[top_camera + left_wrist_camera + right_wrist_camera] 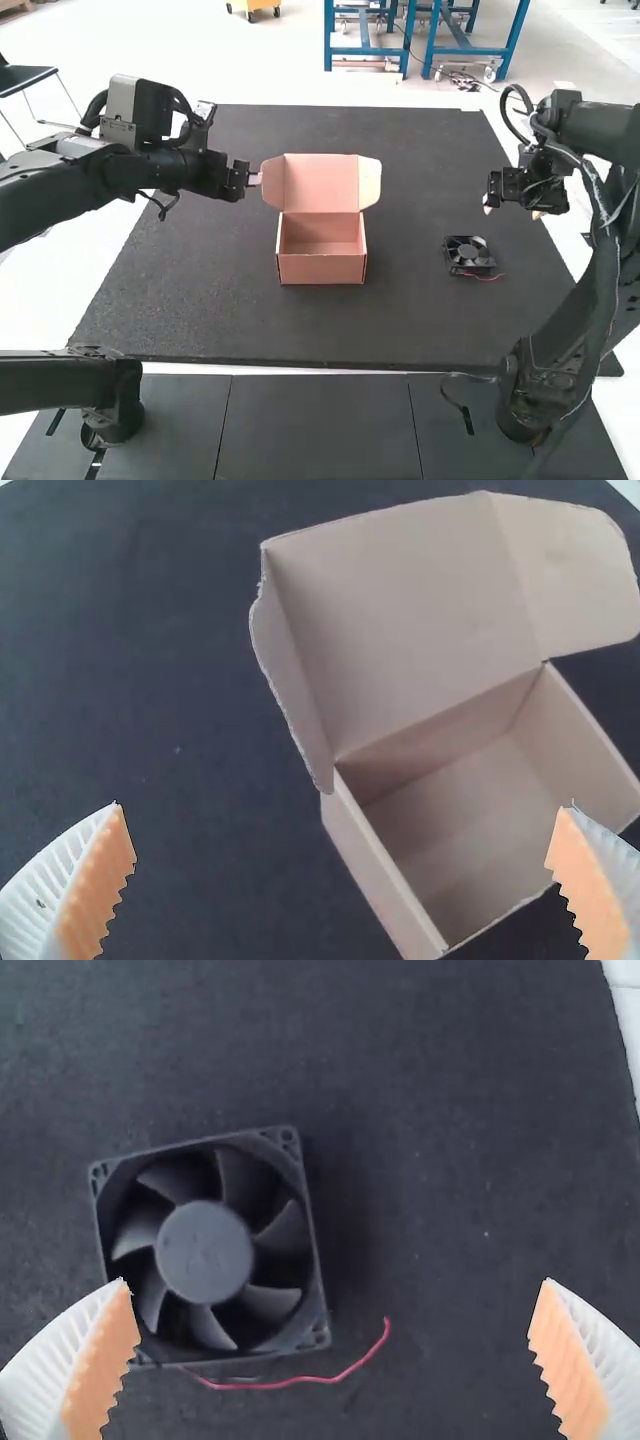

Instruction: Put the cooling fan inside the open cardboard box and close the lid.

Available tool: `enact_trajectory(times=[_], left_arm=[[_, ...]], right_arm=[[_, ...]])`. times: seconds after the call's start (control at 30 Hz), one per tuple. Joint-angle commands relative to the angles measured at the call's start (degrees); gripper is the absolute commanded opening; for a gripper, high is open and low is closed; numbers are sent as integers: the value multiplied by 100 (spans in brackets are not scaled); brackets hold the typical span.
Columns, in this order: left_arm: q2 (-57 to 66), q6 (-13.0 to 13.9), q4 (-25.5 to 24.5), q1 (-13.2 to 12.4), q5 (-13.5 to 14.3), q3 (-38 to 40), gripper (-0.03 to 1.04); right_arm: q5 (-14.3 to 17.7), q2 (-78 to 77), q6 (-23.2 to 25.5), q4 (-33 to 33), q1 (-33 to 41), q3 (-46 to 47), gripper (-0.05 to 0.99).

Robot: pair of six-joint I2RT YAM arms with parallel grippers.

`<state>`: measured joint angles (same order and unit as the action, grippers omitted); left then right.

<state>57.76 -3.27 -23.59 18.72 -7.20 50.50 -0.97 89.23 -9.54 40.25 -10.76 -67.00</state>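
Cardboard forms the open box [320,255], which is set upright on the black mat [180,290] with its lid [320,183] raised at the back, leaving the interior accessible. The cooling fan [469,254] is laid flat to the box's right, apart from it. The right gripper [495,195] is held released above the fan, pointed downward, apparently for a top grasp. The left gripper [252,180] is tilted downward, released, just beside the lid's left flap.

One cardboard box [320,268], one cooling fan [469,254], one black mat [180,280].
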Motion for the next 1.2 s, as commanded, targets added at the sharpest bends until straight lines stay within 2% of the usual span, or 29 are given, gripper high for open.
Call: enact_trajectory(times=[0.0, 0.5, 1.17], left_arm=[[-239, 116, 39, 18, 43, 109, 97], [-283, 81, 294, -18, 43, -111, 97], [-283, 46, 189, -18, 43, -40, 97]], right_arm=[[88, 218, -171, 36, -207, -15, 89], [212, 1000, -672, -149, -286, 56, 89], [176, 1668, -681, -404, -268, -6, 88]])
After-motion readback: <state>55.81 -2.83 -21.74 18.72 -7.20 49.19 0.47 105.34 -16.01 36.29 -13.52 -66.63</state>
